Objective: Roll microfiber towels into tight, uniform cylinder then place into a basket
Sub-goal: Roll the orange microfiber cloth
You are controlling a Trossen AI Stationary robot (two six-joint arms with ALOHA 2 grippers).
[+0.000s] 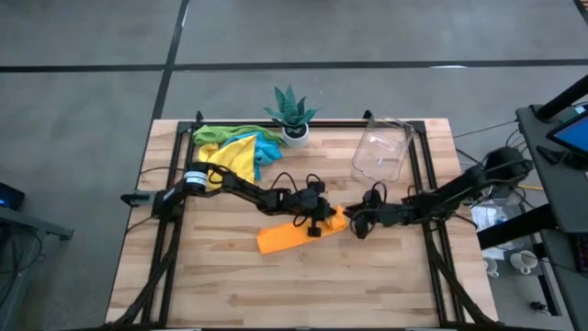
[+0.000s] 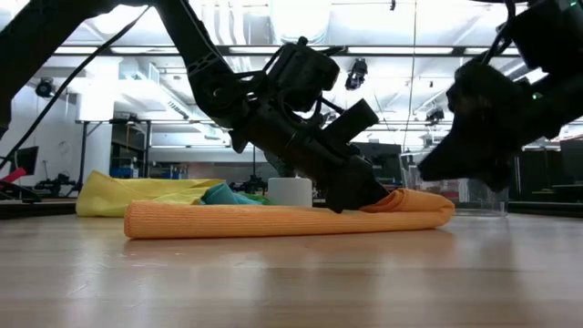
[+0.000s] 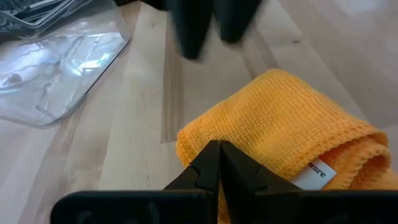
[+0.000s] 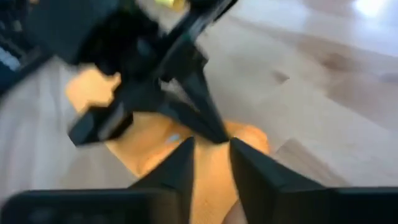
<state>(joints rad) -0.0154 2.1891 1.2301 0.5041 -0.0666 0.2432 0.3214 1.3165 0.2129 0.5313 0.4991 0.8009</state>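
Note:
An orange microfiber towel [image 1: 289, 236] lies on the wooden table as a long, loose roll [image 2: 273, 220], slanting from near left to far right. My left gripper [image 1: 325, 224] is shut, its tips down on the roll near its right end [image 3: 219, 148]. My right gripper [image 1: 355, 223] hovers just beyond that end, nearly shut, fingers [image 4: 211, 155] pointing at the towel; in the low view [image 2: 428, 171] it stands above the roll, apart from it. The clear basket [image 1: 381, 152] stands at the far right. More towels, yellow, green and blue [image 1: 234, 147], lie heaped at the far left. My left gripper presses its shut fingertips onto the top of the orange roll close to its right end [image 3: 249, 134], slanting down from the table's left. The roll lies flat on the table under them. Whether a layer is nipped between the tips, I cannot tell.
A green spiky plant in a white pot [image 1: 292, 115] stands at the far edge between the towel heap and the basket. Bare wood stretches in front of the roll toward the near edge [image 1: 294, 294]. A white label [image 3: 317, 173] shows on the towel's end.

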